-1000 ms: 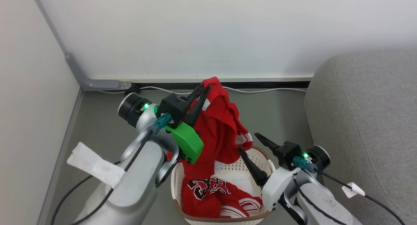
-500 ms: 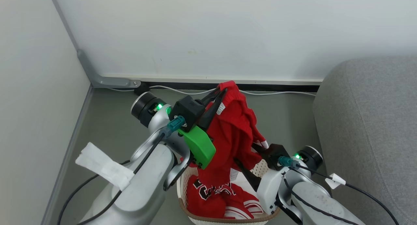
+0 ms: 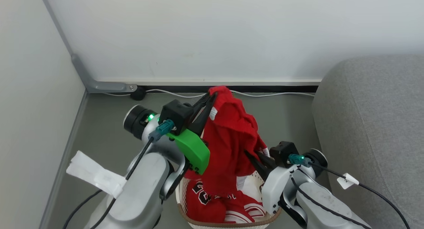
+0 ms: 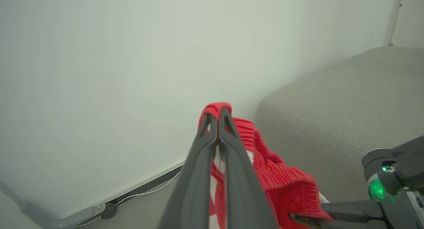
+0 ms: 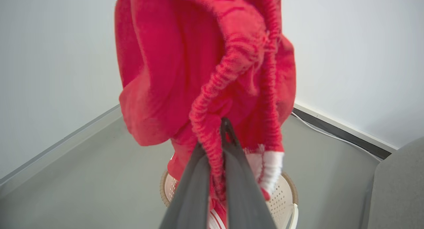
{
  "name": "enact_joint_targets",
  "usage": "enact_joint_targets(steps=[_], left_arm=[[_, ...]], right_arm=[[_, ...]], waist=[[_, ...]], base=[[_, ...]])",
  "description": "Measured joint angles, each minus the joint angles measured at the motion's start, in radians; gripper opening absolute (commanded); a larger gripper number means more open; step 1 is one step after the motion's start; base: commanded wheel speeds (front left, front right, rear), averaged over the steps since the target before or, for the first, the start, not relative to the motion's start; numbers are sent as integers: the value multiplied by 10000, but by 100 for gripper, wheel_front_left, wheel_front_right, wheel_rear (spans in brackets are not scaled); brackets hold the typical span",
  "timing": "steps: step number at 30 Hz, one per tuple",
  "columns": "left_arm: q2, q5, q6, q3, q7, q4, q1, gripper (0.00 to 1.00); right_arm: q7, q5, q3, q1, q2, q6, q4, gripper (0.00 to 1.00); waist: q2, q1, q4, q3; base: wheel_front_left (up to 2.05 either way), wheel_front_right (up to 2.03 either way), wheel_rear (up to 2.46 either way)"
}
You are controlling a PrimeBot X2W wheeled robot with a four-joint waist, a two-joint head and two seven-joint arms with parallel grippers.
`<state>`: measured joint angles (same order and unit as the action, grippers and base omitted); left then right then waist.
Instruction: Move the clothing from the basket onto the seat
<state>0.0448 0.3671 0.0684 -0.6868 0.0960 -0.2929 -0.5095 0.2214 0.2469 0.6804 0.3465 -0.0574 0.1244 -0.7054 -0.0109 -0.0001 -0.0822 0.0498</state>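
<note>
- Your left gripper [image 3: 212,95] is pinched tight on the top fold of the raised red garment [image 3: 228,136]. In the left wrist view its two fingers meet, with red cloth bunched at their tips.
- Your right gripper [image 3: 248,153] sits lower and to the right. Its fingers are drawn together on the gathered elastic edge of the same garment, and the right wrist view shows that ribbed band running down between them.
- The garment hangs between your two grips, above the basket [image 3: 232,223]. Its lower part drops into the basket's opening — you cannot tell whether the hem is free of what lies beneath.
- The numbered jersey [image 3: 202,196] lies crumpled inside the basket, with its black, white-edged numerals facing up on the left side. White stripes on red show beside it, toward the right of the basket; which garment they belong to is not clear.
- The sofa [image 3: 371,129] stands to your right, near the basket — a strip of grey floor [image 3: 106,129] separates them.
- The basket rests on that floor close to the wall [image 3: 212,33]. A white cable [image 3: 271,94] runs along the wall's foot.
</note>
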Motion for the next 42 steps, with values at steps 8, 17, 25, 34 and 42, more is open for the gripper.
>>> enact_joint_targets(steps=[8, 17, 25, 34, 42], left_arm=[[301, 247, -376, 451, 17, -303, 576, 100], [263, 803, -420, 750, 372, -349, 1131, 100], [265, 1051, -401, 798, 821, -295, 1653, 100], [265, 1093, -240, 642, 1032, -192, 2108, 100], [261, 1093, -167, 416, 1124, -56, 2339, 100]], right_arm=[[171, 359, -274, 4, 2, 2, 479, 0], [259, 359, -951, 353, -234, -15, 1210, 0], [276, 355, -1674, 439, -972, -318, 2173, 0], [288, 247, -2313, 434, -1896, -662, 3195, 0], [290, 161, -2546, 382, -2433, -734, 3818, 0]], waist=[[0, 0, 472, -25], [0, 0, 1088, -38], [0, 0, 1714, -23], [0, 0, 2569, -21], [0, 0, 3335, -67]], base=[[0, 0, 0], [0, 0, 0], [0, 0, 0], [0, 0, 0], [0, 0, 0]])
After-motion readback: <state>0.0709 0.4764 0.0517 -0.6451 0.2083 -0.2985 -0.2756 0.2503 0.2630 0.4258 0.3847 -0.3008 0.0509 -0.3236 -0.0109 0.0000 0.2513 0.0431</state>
